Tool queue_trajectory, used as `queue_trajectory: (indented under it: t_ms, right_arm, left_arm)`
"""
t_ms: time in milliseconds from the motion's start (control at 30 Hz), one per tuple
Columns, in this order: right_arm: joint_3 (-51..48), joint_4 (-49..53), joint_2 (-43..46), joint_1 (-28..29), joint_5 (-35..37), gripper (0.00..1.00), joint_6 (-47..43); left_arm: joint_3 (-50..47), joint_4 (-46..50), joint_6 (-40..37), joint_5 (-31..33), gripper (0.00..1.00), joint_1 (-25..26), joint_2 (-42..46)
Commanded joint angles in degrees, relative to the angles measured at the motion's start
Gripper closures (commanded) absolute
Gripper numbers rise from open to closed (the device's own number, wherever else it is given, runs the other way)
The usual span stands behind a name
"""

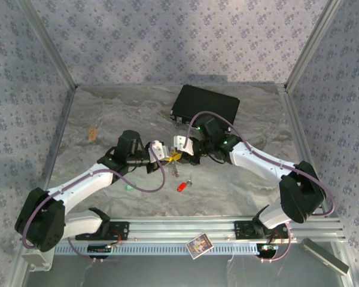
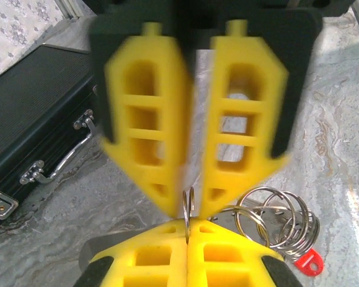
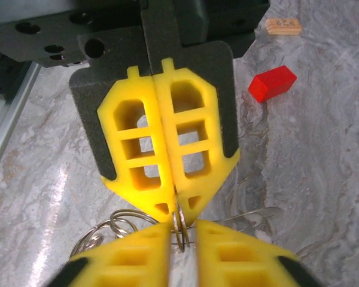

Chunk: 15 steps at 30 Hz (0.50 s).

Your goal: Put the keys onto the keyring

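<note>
The red key [image 2: 305,263] is half hidden behind ring coils; the opposing pincer [image 2: 188,230] is blurred.

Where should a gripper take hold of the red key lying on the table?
Probably by its red plastic head, coming straight down from above with the fingers across its narrow width. The red key lies flat on the table with bare marble on both long sides, and its metal end looks too small to pinch.
</note>
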<state>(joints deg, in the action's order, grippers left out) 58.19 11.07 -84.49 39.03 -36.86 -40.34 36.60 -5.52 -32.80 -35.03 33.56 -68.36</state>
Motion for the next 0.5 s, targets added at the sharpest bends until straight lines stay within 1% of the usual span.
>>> queue_trajectory:
  t_ms: [0, 100, 133, 233, 367, 467]
  right_arm:
    - [-2.29, -4.22, 3.43, -1.64, -2.60, 0.71, 5.42]
    - [-7.60, -11.11, 9.74, -5.73, -4.83, 0.67, 17.08]
    - [-9.51, -13.30, 11.95, -6.78, -4.38, 0.67, 20.85]
    - [-15.42, -16.39, 17.49, -7.20, 1.63, 0.67, 29.80]
    - [-20.25, -11.00, 22.88, -3.61, 12.61, 0.67, 38.88]
    - [-23.93, -8.16, 25.89, -0.24, 20.79, 0.66, 47.85]
  left_arm:
    - [1.04, -2.71, -0.42, 0.24, 1.00, 0.31, 1.11]
    - [0.94, -1.83, -0.21, 1.53, 1.00, 0.29, 2.11]
    - [0.96, -1.53, -0.22, 1.60, 1.00, 0.32, 2.37]
    - [0.60, -1.59, 0.18, 1.74, 1.00, 0.31, 2.53]
    - [0.49, -1.69, 1.21, 3.44, 1.00, 0.30, 2.61]
    - [0.38, -1.81, 2.21, 4.73, 1.00, 0.29, 2.70]
